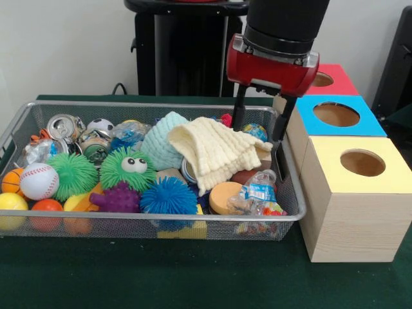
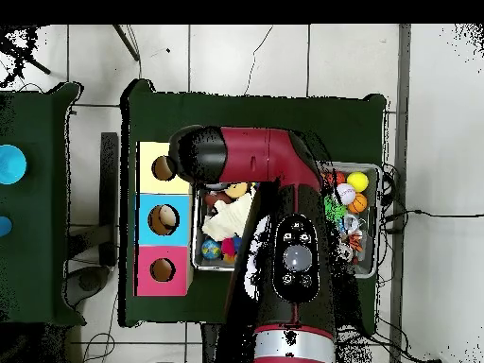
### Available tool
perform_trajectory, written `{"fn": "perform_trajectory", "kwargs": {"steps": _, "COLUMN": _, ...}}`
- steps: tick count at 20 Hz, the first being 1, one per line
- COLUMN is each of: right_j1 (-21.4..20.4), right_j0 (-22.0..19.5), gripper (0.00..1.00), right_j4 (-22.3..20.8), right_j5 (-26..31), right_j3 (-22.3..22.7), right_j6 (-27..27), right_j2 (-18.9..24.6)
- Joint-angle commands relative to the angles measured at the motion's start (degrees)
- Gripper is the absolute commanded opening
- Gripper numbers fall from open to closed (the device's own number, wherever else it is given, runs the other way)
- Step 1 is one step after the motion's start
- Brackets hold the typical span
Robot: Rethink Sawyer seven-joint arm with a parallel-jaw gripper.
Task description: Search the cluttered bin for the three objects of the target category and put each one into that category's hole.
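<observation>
1. Three category boxes stand in a row just beside the bin's end: a yellow-topped box (image 1: 356, 193) nearest the camera, a blue-topped box (image 1: 335, 116) behind it, a red-topped box (image 1: 335, 78) farthest. Each has a round hole; a pale round object shows in the blue-topped box's hole, so as far as can be seen one object has been sorted.
2. Target category is not stated; remaining candidates all lie in the wire mesh bin (image 1: 129, 222). Cloths: a cream knitted cloth (image 1: 215, 151) draped over the heap, a mint knitted cloth (image 1: 162, 138) touching it behind. Spiky balls: green one with eyes (image 1: 127, 168), plain green (image 1: 74, 174), blue (image 1: 168, 196), purple (image 1: 119, 198). Also a baseball (image 1: 38, 180), a crushed can (image 1: 62, 125), a small water bottle (image 1: 261, 188).
3. Claw (image 1: 259, 132) hangs low at the bin's box-side end, fingers spread apart, one either side of the cream cloth's far edge. Empty, gripping nothing.
4. Judgement: early in the search; one placement looks done, two left to do. The cloth hides whatever sits beneath.
5. Overhead, the arm (image 2: 284, 189) covers most of the bin on the green tabletop (image 2: 284, 104).
</observation>
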Motion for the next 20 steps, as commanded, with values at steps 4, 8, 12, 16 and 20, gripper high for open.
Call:
{"fn": "perform_trajectory", "kwargs": {"steps": 4, "right_j1": 3.76, "right_j0": 4.05, "gripper": 1.0, "right_j4": 5.22, "right_j5": 6.5, "right_j3": 1.2, "right_j6": 27.29, "right_j2": -7.49}}
{"fn": "perform_trajectory", "kwargs": {"steps": 8, "right_j1": 3.56, "right_j0": 6.46, "gripper": 1.0, "right_j4": 7.11, "right_j5": 6.13, "right_j3": 2.31, "right_j6": 32.97, "right_j2": -9.86}}
{"fn": "perform_trajectory", "kwargs": {"steps": 12, "right_j1": 3.13, "right_j0": 8.13, "gripper": 1.0, "right_j4": 9.82, "right_j5": 5.56, "right_j3": 3.77, "right_j6": 37.58, "right_j2": -11.0}}
{"fn": "perform_trajectory", "kwargs": {"steps": 16, "right_j1": 3.31, "right_j0": 7.96, "gripper": 1.0, "right_j4": 11.19, "right_j5": 5.63, "right_j3": 3.65, "right_j6": 37.76, "right_j2": -11.19}}
{"fn": "perform_trajectory", "kwargs": {"steps": 20, "right_j1": 3.24, "right_j0": 7.05, "gripper": 1.0, "right_j4": 11.05, "right_j5": 4.36, "right_j3": 3.84, "right_j6": 34.74, "right_j2": -10.34}}
